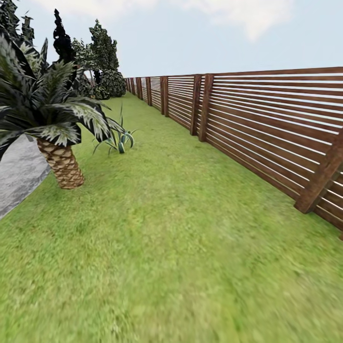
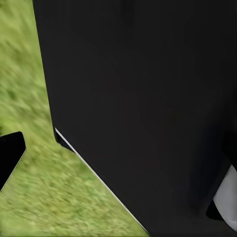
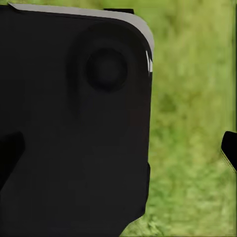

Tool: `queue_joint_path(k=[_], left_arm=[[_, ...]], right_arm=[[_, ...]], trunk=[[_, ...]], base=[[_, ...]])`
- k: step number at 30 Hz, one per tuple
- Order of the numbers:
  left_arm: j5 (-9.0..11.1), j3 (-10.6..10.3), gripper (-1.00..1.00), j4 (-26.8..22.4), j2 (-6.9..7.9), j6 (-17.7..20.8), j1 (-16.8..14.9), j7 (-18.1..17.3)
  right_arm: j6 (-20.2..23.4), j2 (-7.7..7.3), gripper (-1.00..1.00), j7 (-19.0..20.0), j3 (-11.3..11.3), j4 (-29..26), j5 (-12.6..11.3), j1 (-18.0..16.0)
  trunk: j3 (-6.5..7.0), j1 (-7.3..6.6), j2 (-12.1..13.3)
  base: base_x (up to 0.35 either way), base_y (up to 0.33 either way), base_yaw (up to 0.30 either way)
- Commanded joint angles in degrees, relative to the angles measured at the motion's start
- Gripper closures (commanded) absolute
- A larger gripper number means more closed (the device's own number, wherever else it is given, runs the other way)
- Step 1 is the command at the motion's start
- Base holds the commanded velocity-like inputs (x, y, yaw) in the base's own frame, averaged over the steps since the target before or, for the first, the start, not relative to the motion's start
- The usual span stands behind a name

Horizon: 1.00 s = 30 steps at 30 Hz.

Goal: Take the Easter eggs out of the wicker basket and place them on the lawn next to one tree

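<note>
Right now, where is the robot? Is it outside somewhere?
Yes, it looks like a garden or backyard. There's a wide green lawn, a long wooden slat fence down one side, and a short palm beside a grey rock, under open sky.

Grass, timber and stone ahead of you; matt black casing at both wrists.

You face a lawn (image 1: pixel 181 247) of soft, matt green turf with yellowish patches. The fence (image 1: pixel 267 128) is reddish-brown wood, slatted, with a slight sheen on the slats. The palm trunk (image 1: pixel 63 164) looks rough and scaly, tan; its leaves look stiff, dark, pale-edged. The rock (image 1: pixel 16 174) is grey, rough-looking stone. At your wrists, the black housing (image 2: pixel 148 98) is smooth and matt, with a thin pale edge (image 3: pixel 143 29).
</note>
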Motion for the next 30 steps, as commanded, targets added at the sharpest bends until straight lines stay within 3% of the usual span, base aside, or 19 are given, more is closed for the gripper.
queue_joint_path(k=[1,30], left_arm=[[0.07,0.03,-1.0,-0.04,-0.01,-0.03,0.0,0.01],[0.07,0.02,-1.0,-0.04,-0.01,-0.03,0.0,0.04]], right_arm=[[-0.19,-0.01,-1.0,-0.02,0.02,0.05,0.01,-0.03],[0.43,0.34,-1.0,0.27,-0.15,0.29,-0.08,-0.03]], trunk=[[-0.04,0.03,-0.02],[-0.04,0.03,-0.02]], base=[[0.341,0.0,0.0],[0.341,0.0,0.0]])
